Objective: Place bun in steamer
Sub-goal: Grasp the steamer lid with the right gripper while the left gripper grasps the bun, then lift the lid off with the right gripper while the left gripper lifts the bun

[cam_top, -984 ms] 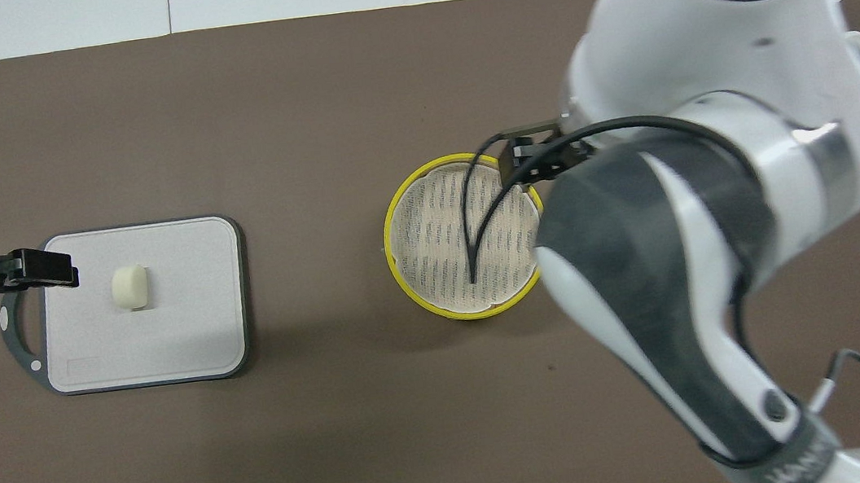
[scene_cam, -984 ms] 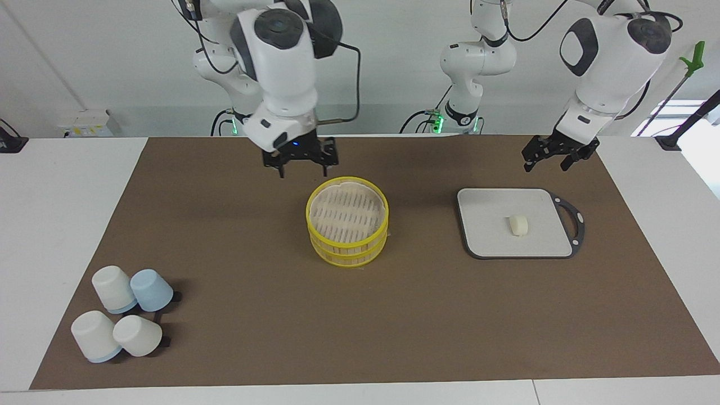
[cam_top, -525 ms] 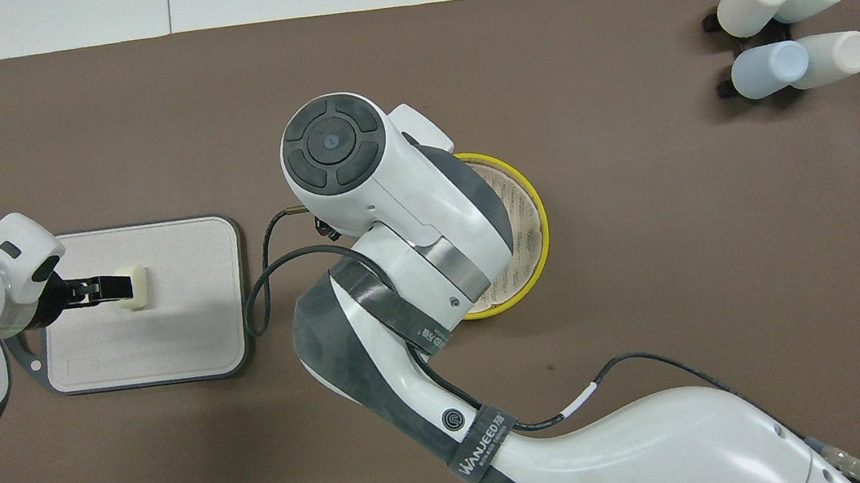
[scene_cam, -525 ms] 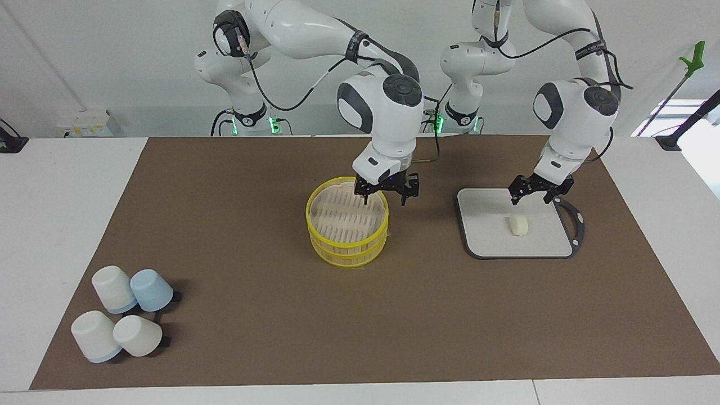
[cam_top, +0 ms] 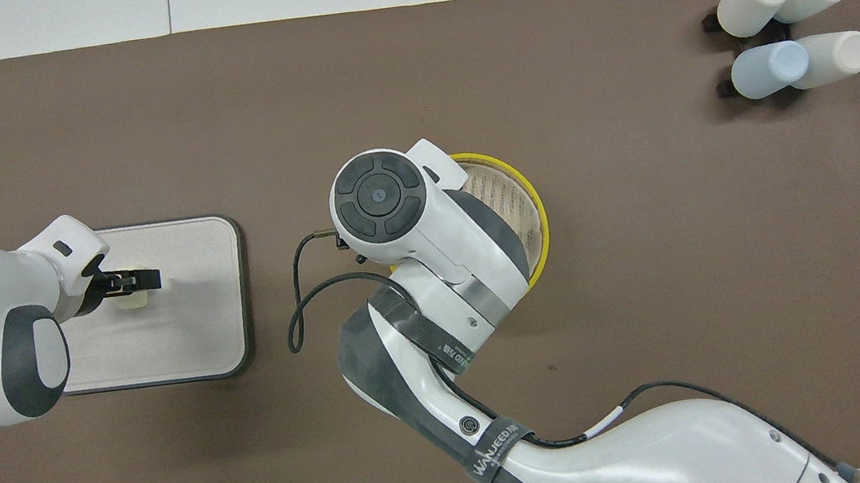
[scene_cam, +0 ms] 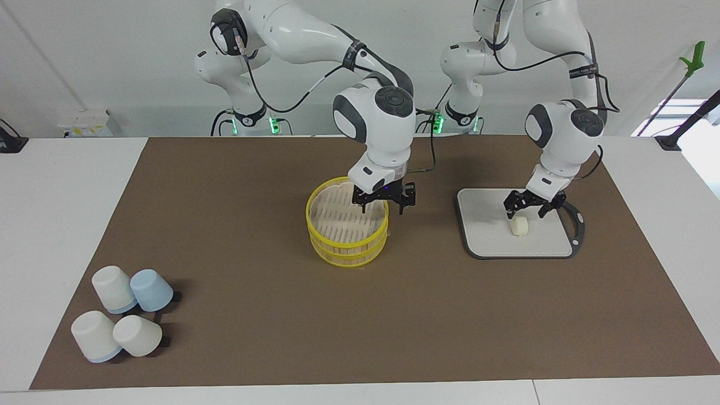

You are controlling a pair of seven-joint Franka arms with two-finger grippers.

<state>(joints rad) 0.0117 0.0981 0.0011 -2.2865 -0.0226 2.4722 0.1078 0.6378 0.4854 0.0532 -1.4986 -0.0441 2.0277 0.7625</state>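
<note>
Cream bun [scene_cam: 518, 225] on the grey board [scene_cam: 484, 236]: pickup step.
I've got the left gripper [scene_cam: 527, 205] open over it; next, close. Right gripper [scene_cam: 384, 201] open at the steamer [scene_cam: 347, 239] rim.

Bun [scene_cam: 519, 225] on board [scene_cam: 489, 239], beside steamer [scene_cam: 347, 247].

L gripper [scene_cam: 527, 208] hung low, wrist angled, jaws apart. R gripper [scene_cam: 384, 202] low too, arm bent over, jaws spread wide.
</note>
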